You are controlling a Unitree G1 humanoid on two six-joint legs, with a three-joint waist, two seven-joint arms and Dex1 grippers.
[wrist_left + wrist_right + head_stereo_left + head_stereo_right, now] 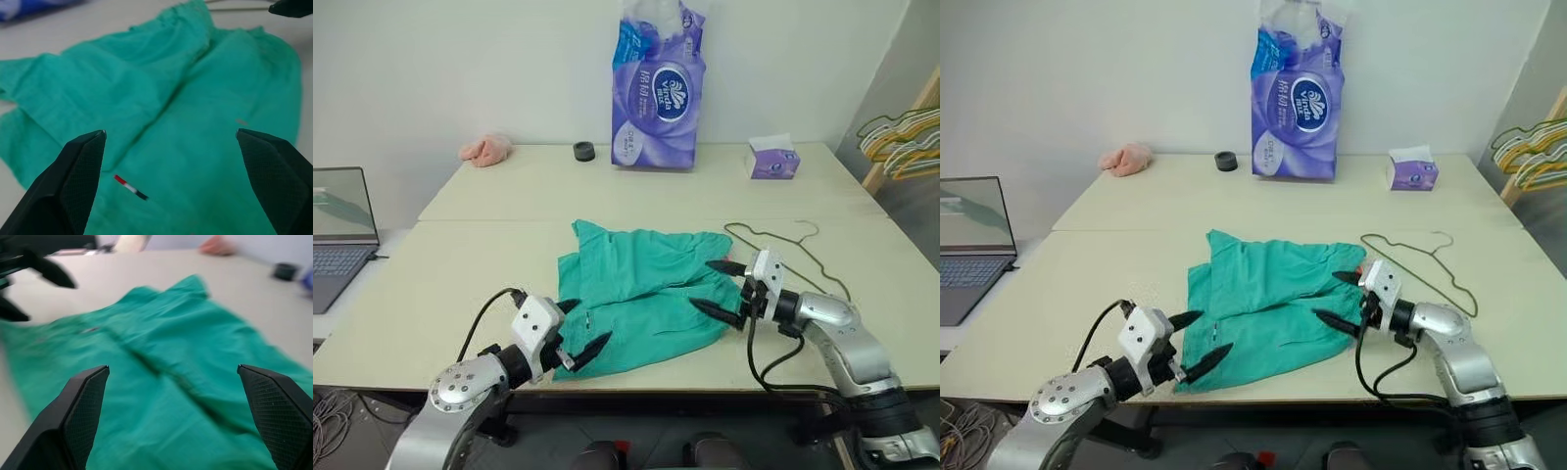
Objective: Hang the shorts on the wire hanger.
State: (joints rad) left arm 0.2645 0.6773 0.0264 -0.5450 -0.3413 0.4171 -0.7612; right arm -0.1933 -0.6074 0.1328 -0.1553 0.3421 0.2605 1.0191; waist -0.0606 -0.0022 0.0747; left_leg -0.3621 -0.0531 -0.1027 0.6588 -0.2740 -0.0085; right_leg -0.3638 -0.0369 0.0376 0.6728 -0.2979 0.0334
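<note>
Shorts [641, 294] lie flat and a bit rumpled on the cream table [440, 294], near the front edge, roughly centred between the two arms. Teal-green fabric, a small striped label [130, 187] showing close to the left arm's end.

Wire hanger [803, 253] lies flat on the table on the right side of the shorts, hook pointing away from the robot. Its near corner sits just beside the shorts' right edge; can't tell if wire and fabric touch. Nothing is threaded through it.

Left gripper [584, 331]: fingers spread wide, empty, at the shorts' front-left corner, pointing across toward the right. Fingertips over the fabric edge, no grip on it. In the left wrist view both fingers [73, 181] frame the cloth with a clear gap.

Right gripper [718, 286]: also wide open, empty, at the shorts' right edge, pointing left toward the other arm. One finger over the upper corner of the fabric, the other lower down over the right edge. Contact with the cloth not discernible. The right wrist view shows both fingers [83, 416] apart with shorts between and beyond them.

Rest of table, far side: pink cloth lump [485, 149], small black round object [583, 151], purple tissue pack [656, 88], small purple tissue box [772, 159]. Laptop [340, 235] open off the left edge. Bunch of coloured hangers [904, 142] hangs at far right.
</note>
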